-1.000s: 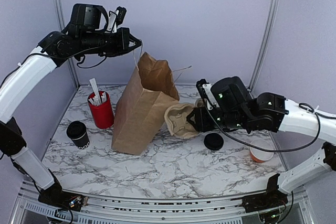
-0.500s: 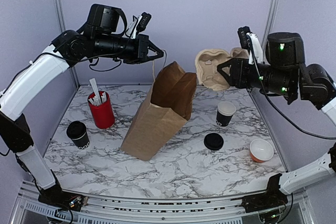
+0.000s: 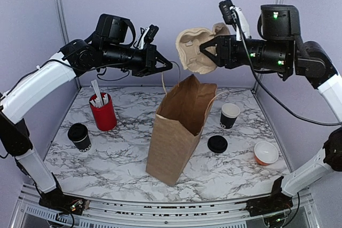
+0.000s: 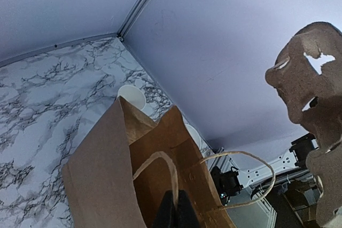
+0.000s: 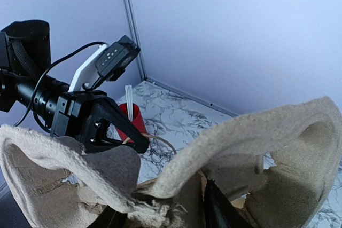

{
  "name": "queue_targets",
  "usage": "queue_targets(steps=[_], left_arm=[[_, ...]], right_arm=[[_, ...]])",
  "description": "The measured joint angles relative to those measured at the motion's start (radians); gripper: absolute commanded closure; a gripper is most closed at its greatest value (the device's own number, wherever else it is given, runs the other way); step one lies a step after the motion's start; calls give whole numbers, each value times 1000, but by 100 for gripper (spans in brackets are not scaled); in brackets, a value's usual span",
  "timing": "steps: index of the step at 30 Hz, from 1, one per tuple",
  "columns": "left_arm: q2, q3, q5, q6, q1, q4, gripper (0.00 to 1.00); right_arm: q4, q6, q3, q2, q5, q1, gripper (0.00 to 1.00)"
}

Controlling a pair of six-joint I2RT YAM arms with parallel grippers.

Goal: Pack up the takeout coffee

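Against the lilac wall, your right gripper [image 3: 206, 53] is clamping the pulp cup carrier [image 3: 193, 50], which is now hanging over the paper bag [image 3: 179, 126] instead of lying on the table [image 3: 123, 166]. Your left gripper [image 3: 168, 68] is pinching the twine handle [image 4: 172, 180], standing the bag upright (it was slumping a second ago). The takeout coffee [image 3: 79, 136] is waiting, lidded, at the far left, so the carrier is probably going in first.

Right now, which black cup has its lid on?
The lidded black cup at the left, near the red cup; the open black cup, right of the bag, shows a white rim.
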Motion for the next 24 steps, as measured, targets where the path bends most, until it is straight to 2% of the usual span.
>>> queue_targets(steps=[4, 12, 19, 24], left_arm=[[-21, -109, 20, -8, 33, 31, 100], [-95, -272, 19, -12, 69, 85, 100], [-171, -296, 14, -16, 76, 137, 100], [-172, -296, 11, -16, 76, 152, 100]], right_arm=[[-5, -31, 14, 92, -76, -8, 60], [-19, -68, 29, 217, -314, -109, 61], [-13, -84, 56, 235, -488, -159, 62], [-15, -98, 56, 244, -573, -163, 62]])
